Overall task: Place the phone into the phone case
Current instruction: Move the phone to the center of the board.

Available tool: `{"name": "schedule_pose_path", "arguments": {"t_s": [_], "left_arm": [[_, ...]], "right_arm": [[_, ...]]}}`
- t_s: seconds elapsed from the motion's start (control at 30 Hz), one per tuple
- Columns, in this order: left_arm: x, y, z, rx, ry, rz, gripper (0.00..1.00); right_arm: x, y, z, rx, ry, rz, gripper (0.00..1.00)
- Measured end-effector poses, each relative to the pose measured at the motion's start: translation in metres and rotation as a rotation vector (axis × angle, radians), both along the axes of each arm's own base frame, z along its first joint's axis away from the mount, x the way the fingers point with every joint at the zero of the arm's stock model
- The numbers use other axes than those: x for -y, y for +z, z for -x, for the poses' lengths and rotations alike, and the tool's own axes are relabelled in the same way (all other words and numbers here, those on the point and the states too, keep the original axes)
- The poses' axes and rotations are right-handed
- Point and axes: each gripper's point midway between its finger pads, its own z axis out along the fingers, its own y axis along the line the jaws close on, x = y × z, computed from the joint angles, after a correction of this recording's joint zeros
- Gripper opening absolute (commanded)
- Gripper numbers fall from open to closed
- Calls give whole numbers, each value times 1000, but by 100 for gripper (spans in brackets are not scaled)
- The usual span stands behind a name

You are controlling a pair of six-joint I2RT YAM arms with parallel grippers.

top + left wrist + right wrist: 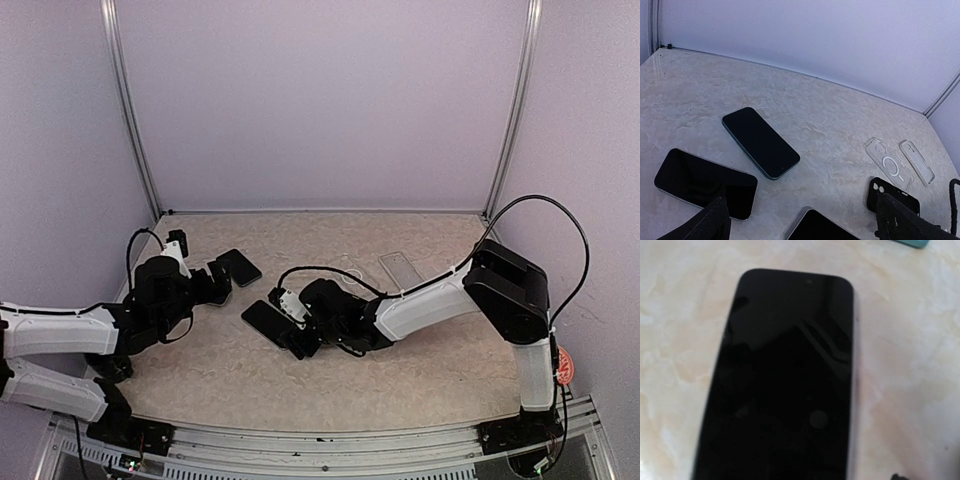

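Phone case point(888, 162) flat, camera-cutout end rearward

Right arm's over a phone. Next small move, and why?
Probably lower the right gripper to straddle the phone: it lies flat, screen up, directly beneath the wrist camera, not yet gripped, while the phone case lies empty.

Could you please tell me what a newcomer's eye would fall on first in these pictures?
A black slab phone fills the right wrist view, lying flat on the pale marbled table close under the right end effector. From the left wrist, more dark phones lie scattered near the open left end effector, and a thin transparent phone case with a white ring sits farther right beside a second clear shell.
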Motion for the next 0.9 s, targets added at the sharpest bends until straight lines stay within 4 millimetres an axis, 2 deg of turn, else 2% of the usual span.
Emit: {"name": "schedule_pose_path", "arguments": {"t_s": [0.17,0.3,0.53,0.6,0.7,0.9], "left_arm": [[10,-7,-3,-28,-36,-2,99],[12,-9,-3,-36,-50,2,99],[14,-9,-2,-38,-57,11,99],[14,-8,-2,-37,-57,16,99],[13,-5,-2,-30,-56,24,99],[13,-1,-1,-21,-54,39,99]], "right_arm": [[3,-1,-4,-20,14,-4,91],[1,1,-4,-55,35,-1,95],[-25,38,-13,-61,71,-48,100],[-31,42,-16,-58,72,-54,100],[-32,35,-17,-72,64,-40,100],[-30,1,-17,-117,32,29,100]]}}
